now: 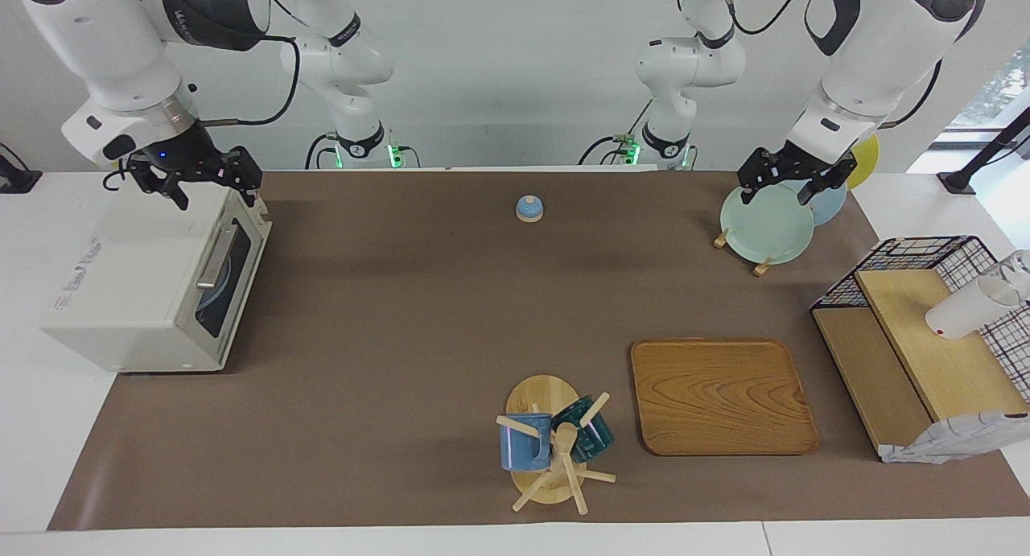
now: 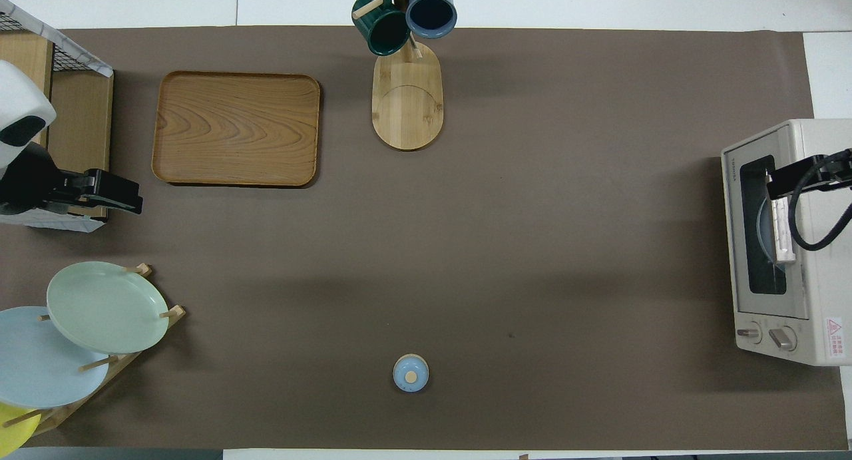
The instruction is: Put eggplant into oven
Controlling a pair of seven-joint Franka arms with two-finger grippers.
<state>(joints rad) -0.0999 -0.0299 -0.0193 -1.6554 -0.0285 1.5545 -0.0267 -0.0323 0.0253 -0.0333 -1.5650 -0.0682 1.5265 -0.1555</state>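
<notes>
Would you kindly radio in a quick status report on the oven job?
Right gripper open over the oven; left gripper open, waiting over the plate rack. Oven door shut. No eggplant visible.

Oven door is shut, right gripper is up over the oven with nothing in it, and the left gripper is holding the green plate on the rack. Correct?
One thing is off: the left gripper holds nothing; it hangs open over the green plate, as the facing view shows. The rest stands: the oven door is shut and the right gripper is over it, open and holding nothing.
</notes>
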